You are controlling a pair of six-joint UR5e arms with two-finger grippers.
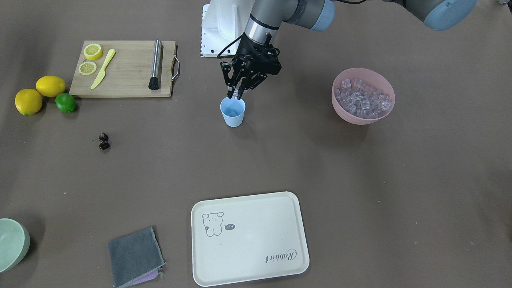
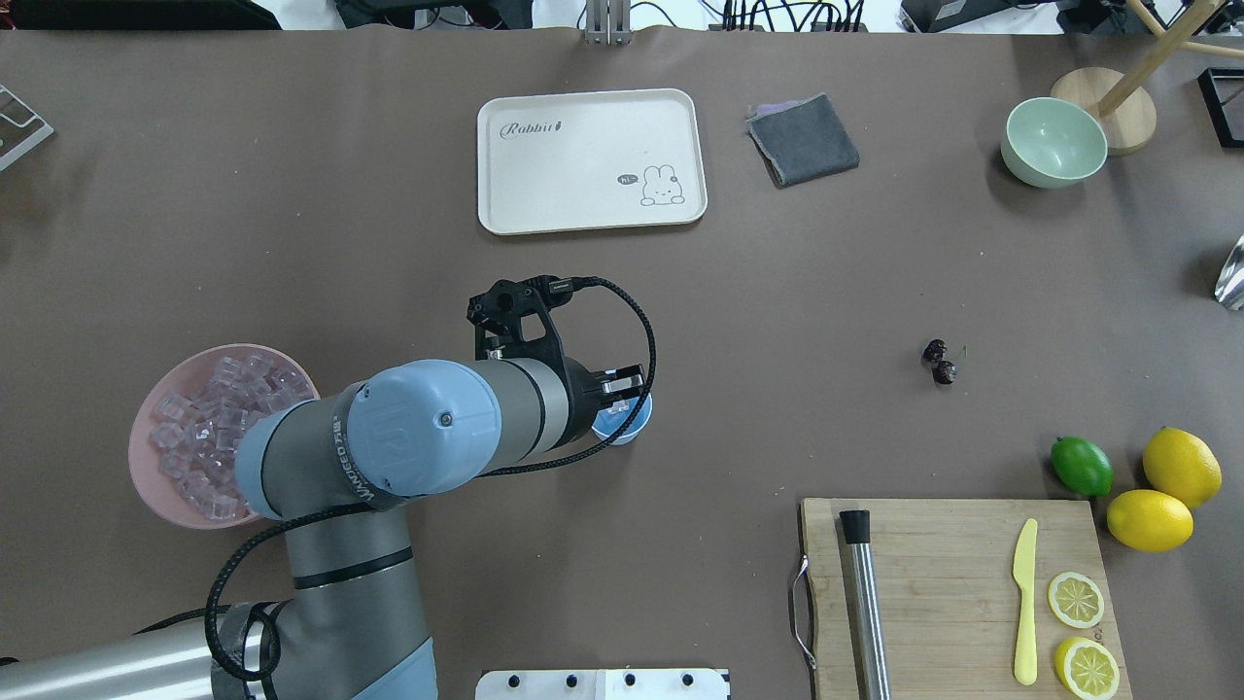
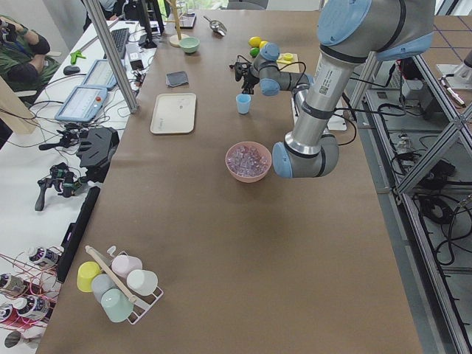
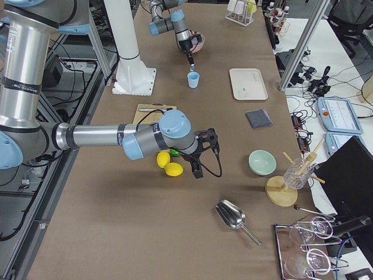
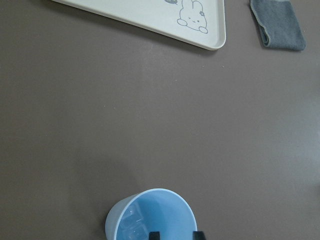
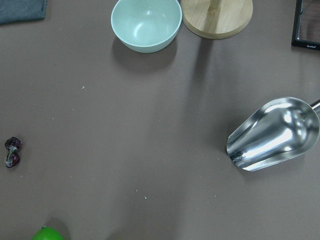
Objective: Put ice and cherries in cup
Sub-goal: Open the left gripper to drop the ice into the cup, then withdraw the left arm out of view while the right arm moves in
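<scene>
The light blue cup [image 1: 233, 112] stands mid-table and also shows in the overhead view [image 2: 630, 424]. My left gripper [image 1: 235, 96] hangs right over its rim, with what looks like a clear ice cube [image 1: 235, 93] pinched between the fingers. In the left wrist view the cup [image 5: 150, 215] has a little ice [image 5: 131, 226] in its bottom. The rest of the ice [image 1: 362, 100] fills a pink bowl [image 1: 380, 84]. The dark cherries [image 1: 104, 141] lie alone on the table, also in the right wrist view [image 6: 12, 151]. My right gripper [image 4: 197, 169] hovers near the lemons; it is open.
A wooden board [image 1: 124, 70] carries lemon slices, a yellow knife and a metal muddler. Two lemons and a lime [image 1: 65, 102] lie beside it. A cream tray [image 1: 250, 238], a grey cloth [image 1: 134, 256], a pale green bowl [image 6: 145, 22] and a metal scoop [image 6: 272, 132] are further off.
</scene>
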